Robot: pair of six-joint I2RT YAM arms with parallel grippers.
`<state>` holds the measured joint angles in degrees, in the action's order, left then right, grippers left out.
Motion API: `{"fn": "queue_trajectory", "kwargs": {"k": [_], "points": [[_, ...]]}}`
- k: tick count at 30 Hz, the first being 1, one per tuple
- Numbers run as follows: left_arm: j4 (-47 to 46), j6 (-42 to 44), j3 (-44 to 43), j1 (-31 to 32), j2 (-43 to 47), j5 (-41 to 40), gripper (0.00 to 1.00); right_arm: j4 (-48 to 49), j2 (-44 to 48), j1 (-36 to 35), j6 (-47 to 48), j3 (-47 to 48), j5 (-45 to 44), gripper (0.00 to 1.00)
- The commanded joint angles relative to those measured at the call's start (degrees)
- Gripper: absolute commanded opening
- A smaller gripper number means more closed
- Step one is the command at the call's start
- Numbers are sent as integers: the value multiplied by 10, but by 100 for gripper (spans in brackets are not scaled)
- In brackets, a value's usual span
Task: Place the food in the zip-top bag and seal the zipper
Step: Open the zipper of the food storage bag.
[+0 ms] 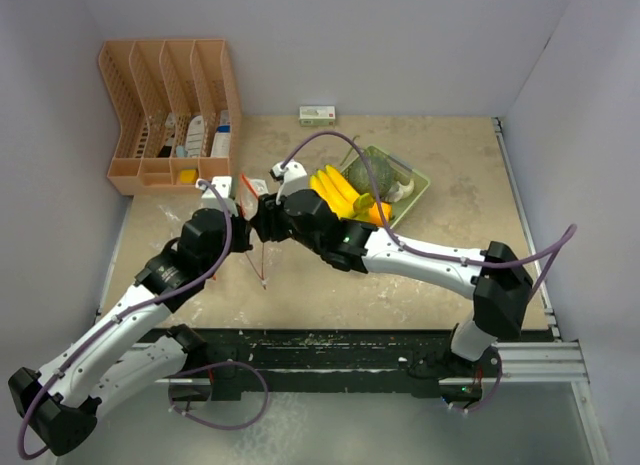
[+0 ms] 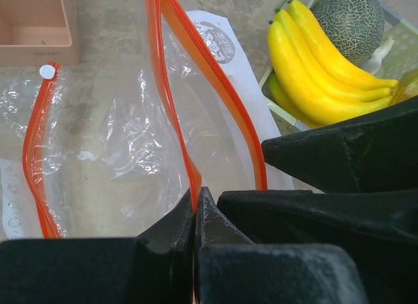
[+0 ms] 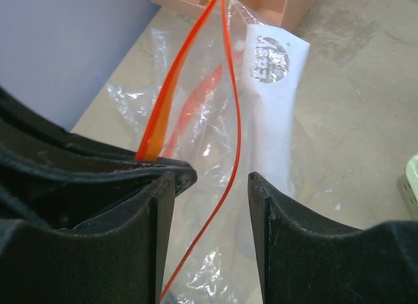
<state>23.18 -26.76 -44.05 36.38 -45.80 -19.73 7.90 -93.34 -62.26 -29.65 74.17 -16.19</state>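
One bag (image 2: 124, 140) edge in left pincer (image 2: 196, 202), right pincer (image 3: 211, 181) astride

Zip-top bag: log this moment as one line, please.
zip-top bag: mouth open, empty | left gripper: shut on its rim | right gripper: open, other rim strand between fingers | banana bunch, melon: in basket

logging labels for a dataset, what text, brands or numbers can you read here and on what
Nothing reads clearly.
Round grey print on the white panel of the clear orange-zippered plastic bag: blurred, unreadable.
Small white box at the back wall: coloured marks, too small.
Packets in the peach plastic slotted organizer: labels too small.
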Motion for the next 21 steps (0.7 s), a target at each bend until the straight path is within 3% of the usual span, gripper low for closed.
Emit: {"fn": "queue_trajectory", "kwargs": {"k": [1, 7, 10, 11, 18, 21], "points": [[-32, 11, -20, -4, 7, 7, 0, -46, -19, -8, -20, 46, -79, 50], [-17, 14, -25, -4, 24, 8, 0, -81, -40, -12, -40, 50, -142, 39], [-3, 17, -32, -4, 36, 6, 0, -119, -46, -11, -56, 52, -167, 5], [5, 18, -34, -4, 41, 2, 0, -130, -46, -11, -61, 52, -174, 0], [149, 15, -79, -4, 46, -113, 0, -194, 2, -7, -95, 15, -303, 0], [207, 10, -105, -4, 37, -175, 0, -218, 16, 14, -110, -6, -320, 0]]}}
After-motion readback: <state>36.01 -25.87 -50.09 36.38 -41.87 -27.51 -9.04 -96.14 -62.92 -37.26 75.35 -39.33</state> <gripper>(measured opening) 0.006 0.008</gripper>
